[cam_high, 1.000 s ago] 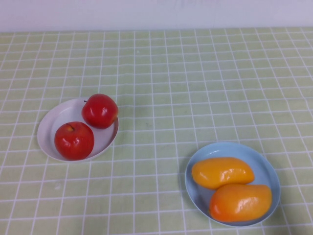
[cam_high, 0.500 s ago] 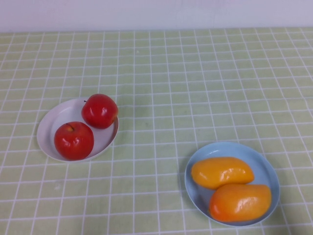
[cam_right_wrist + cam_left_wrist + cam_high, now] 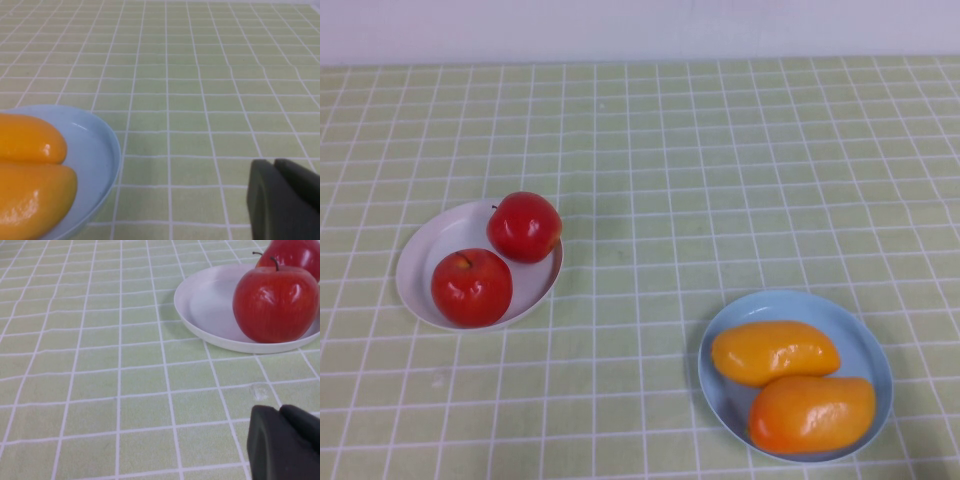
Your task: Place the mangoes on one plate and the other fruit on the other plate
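Two red apples (image 3: 524,226) (image 3: 471,287) rest on the white plate (image 3: 432,250) at the table's left. Two orange mangoes (image 3: 774,351) (image 3: 812,412) lie side by side on the light blue plate (image 3: 865,345) at the front right. Neither arm shows in the high view. In the left wrist view my left gripper (image 3: 281,411) is shut and empty, low over the cloth, a short way from the white plate (image 3: 205,305) and the nearer apple (image 3: 275,304). In the right wrist view my right gripper (image 3: 274,164) is shut and empty, beside the blue plate (image 3: 100,150) with the mangoes (image 3: 27,137).
A green cloth with a white grid (image 3: 720,180) covers the whole table, and a white wall runs along the far edge.
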